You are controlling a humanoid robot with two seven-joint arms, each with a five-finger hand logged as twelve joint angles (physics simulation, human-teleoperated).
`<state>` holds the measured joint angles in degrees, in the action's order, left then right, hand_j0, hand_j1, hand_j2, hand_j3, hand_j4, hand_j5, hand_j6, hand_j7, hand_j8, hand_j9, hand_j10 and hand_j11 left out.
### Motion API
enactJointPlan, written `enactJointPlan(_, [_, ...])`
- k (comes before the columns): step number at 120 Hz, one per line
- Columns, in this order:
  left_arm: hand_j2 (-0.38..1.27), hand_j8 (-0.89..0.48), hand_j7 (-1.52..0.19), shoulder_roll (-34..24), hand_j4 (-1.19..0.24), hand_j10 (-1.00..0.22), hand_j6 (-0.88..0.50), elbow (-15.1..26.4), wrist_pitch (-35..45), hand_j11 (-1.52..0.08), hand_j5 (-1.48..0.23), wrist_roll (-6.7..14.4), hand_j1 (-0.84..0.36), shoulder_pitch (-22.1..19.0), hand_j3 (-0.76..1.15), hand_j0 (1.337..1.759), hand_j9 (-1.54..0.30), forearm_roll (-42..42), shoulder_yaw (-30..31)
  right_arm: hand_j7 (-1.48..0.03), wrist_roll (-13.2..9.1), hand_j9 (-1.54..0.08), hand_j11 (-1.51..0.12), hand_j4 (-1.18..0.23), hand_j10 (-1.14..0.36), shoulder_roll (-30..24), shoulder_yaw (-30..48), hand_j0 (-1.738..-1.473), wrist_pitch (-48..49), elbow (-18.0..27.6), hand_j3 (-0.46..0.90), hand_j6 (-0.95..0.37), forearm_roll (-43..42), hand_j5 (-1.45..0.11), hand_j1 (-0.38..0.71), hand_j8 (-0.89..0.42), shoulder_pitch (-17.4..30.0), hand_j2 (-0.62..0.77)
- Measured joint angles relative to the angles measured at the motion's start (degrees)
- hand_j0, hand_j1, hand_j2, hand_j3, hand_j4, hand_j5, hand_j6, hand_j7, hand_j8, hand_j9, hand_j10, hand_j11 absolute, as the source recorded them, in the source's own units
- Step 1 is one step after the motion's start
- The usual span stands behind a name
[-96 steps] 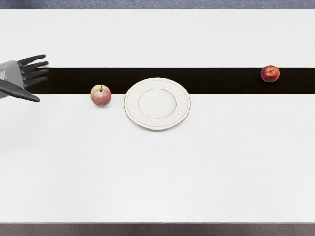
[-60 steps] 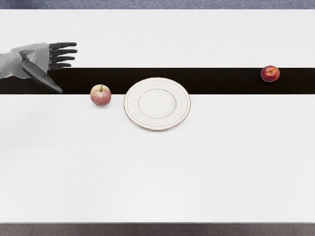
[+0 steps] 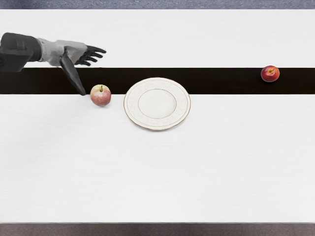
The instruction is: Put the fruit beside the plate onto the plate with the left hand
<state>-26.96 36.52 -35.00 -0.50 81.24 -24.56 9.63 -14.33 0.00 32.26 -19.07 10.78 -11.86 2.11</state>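
Just left of round white ceramic plate (image 3: 132,113), red-yellow apple (image 3: 100,95) sits stem up; dark left hand (image 3: 78,56) nr it w/ fingers spread, empty; forearm (image 3: 19,49) cut by frame edge.

The apple (image 3: 100,96) stands upright on the counter (image 3: 157,172), its short stem pointing up; its skin is red, paling to yellow-green in patches; it sits at the near edge of the dark band (image 3: 221,81), just left of the plate (image 3: 157,103) and apart from it; the plate lies flat, round and white, thinly rimmed in brown-gold.
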Motion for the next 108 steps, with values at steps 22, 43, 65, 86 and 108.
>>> enactJointPlan(22, [0.0, -0.02, -0.02, 2.67, -0.02, -0.02, -0.02, -1.2, 0.0, -0.02, -0.02, 0.34, 0.33, -0.61, 0.0, 1.658, -0.02, 0.11, 2.88, 0.0, 0.0, 0.0, 0.0, 0.0, 0.0, 0.0, 0.0, -1.658, 0.0, 0.02, 0.0, 0.0, 0.0, 0.0, -0.35, 0.0, 0.0, 0.0])
enactJointPlan(43, [0.0, -0.02, -0.02, 4.1, -0.02, -0.02, -0.02, -1.44, 2.91, -0.02, -0.02, 0.35, 0.33, -0.65, 0.0, 1.658, -0.02, 0.34, 3.35, 0.0, 0.0, 0.0, 0.0, 0.0, 0.0, 0.0, 0.0, -1.658, 0.0, 0.1, 0.0, 0.0, 0.0, 0.0, -0.35, 0.0, 0.0, 0.0])
enactJointPlan(65, [0.0, -0.02, -0.03, 5.16, -0.02, -0.02, -0.02, -1.49, 11.1, -0.03, -0.03, 0.33, 0.33, -3.23, 0.0, 1.658, -0.03, 0.44, 3.41, 0.0, 0.0, 0.0, 0.0, 0.0, 0.0, 0.0, 0.0, -1.658, 0.0, 0.17, 0.0, 0.0, 0.0, 0.0, -0.35, 0.0, 0.0, 0.0])
enactJointPlan(86, [0.0, -0.02, -0.03, 7.6, -0.02, -0.02, -0.02, -1.61, 16.87, -0.03, -0.03, 0.33, 0.32, -6.38, 0.0, 1.658, -0.03, 0.64, 3.11, 0.0, 0.0, 0.0, 0.0, 0.0, 0.0, 0.0, 0.0, -1.658, 0.0, 0.24, 0.0, 0.0, 0.0, 0.0, -0.35, 0.0, 0.0, 0.0])
enactJointPlan(108, [0.01, -0.05, -0.06, 8.37, -0.05, -0.05, -0.05, -1.61, 19.97, -0.06, -0.06, 0.1, 0.29, -6.95, 0.0, 1.658, -0.06, 1.62, 3.06, 0.0, 0.0, 0.0, 0.0, 0.0, 0.0, 0.0, 0.0, -1.658, 0.0, 0.26, 0.0, 0.0, 0.0, 0.0, -0.35, 0.0, 0.0, 0.0])
